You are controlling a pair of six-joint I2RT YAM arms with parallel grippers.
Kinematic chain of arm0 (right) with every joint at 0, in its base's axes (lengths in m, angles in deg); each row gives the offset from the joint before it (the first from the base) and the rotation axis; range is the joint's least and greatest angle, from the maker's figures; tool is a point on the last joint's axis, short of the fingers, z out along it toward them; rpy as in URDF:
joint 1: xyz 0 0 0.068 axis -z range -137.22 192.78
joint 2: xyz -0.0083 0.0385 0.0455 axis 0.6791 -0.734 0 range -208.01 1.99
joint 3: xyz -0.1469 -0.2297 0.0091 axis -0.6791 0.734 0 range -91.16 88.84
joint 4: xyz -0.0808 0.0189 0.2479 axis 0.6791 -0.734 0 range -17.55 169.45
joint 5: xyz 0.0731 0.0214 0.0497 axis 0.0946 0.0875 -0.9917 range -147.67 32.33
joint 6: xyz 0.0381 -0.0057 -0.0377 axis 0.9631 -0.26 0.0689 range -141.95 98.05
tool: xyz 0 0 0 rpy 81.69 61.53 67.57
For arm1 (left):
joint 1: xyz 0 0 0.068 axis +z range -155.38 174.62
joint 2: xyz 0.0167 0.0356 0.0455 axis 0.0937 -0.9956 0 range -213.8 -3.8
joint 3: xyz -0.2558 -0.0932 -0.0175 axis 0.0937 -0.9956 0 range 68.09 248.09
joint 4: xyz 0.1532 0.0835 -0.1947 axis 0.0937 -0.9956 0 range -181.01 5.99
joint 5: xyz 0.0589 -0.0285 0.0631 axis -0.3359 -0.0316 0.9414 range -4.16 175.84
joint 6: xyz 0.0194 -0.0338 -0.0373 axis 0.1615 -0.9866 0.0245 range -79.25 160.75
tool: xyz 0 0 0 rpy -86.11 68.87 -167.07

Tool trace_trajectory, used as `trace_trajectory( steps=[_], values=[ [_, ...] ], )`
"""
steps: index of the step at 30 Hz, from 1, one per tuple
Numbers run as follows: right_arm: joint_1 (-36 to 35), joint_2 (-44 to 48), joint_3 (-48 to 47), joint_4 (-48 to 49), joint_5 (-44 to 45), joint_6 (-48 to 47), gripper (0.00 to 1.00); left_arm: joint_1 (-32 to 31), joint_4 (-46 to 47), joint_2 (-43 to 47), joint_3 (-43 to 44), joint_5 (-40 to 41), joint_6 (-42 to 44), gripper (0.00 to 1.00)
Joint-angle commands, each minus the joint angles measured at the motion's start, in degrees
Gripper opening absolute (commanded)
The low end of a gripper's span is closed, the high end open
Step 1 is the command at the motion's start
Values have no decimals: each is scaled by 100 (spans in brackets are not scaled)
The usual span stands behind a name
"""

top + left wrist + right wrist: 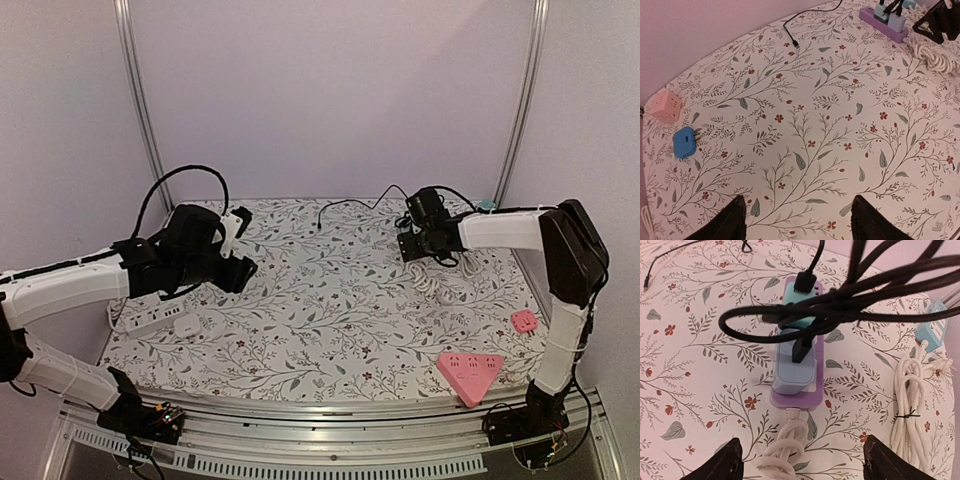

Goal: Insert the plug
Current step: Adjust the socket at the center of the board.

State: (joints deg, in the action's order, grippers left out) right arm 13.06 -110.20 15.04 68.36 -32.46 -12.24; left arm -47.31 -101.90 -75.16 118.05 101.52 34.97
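Your right pincer [807,464] stands wide, gripping nothing; the purple power strip [796,401], blue plug [792,369] on it, lies just ahead. Left pincer [799,222]: wide, empty.

Right hand [415,243] hangs near a coiled white cable [433,279].

Covered and cropped parts of a tabletop plug scene, seen from three cameras.

In the right wrist view, a bundle of black cables [865,290] crosses in front of the teal adapter [792,296] on the purple power strip [796,399] and hides much of it. The white cord coil [785,450] and the right gripper fingers [730,462] run off the bottom edge. From the top camera, the right gripper [418,245] hides that strip, and the left arm [80,285] overlaps the white power strip [145,322]. In the left wrist view, the left gripper fingers [732,222] are cut by the bottom edge.
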Motion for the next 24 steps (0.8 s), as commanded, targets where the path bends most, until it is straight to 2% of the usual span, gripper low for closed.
trace_trajectory(
  steps=[1, 4, 9, 12, 14, 16, 21, 22, 24],
  values=[
    [16, 1157, 14, -735, 26, -87, 85, 80, -57, 154, -39, -38, 42, 72],
    [243, 1702, 10, -1103, 20, -52, 86, 80, -56, 181, 2, -26, 38, 77],
    [1319, 1874, -148, -1441, -443, 593, 86, 80, -237, 174, 155, 56, -12, 90],
    [1869, 1263, -733, -1979, -764, 651, 86, 80, -441, 182, 258, 339, -88, 99],
    [2166, 423, -1275, -2567, -1274, 711, 87, 80, -674, 179, 361, 595, -127, 99],
    [2343, -188, -1651, -2765, -1679, 692, 86, 80, -982, 190, 465, 830, -155, 100],
    [2527, -1033, -2308, -2951, -2231, 521, 82, 89, -1288, 297, 491, 1165, -152, 100],
    [2539, -1139, -2405, -3013, -2268, 459, 80, 89, -1276, 331, 451, 1181, -148, 100],
    [2558, -1404, -2531, -3165, -2333, 399, 68, 89, -1213, 385, 360, 1186, -162, 99]
  ],
)
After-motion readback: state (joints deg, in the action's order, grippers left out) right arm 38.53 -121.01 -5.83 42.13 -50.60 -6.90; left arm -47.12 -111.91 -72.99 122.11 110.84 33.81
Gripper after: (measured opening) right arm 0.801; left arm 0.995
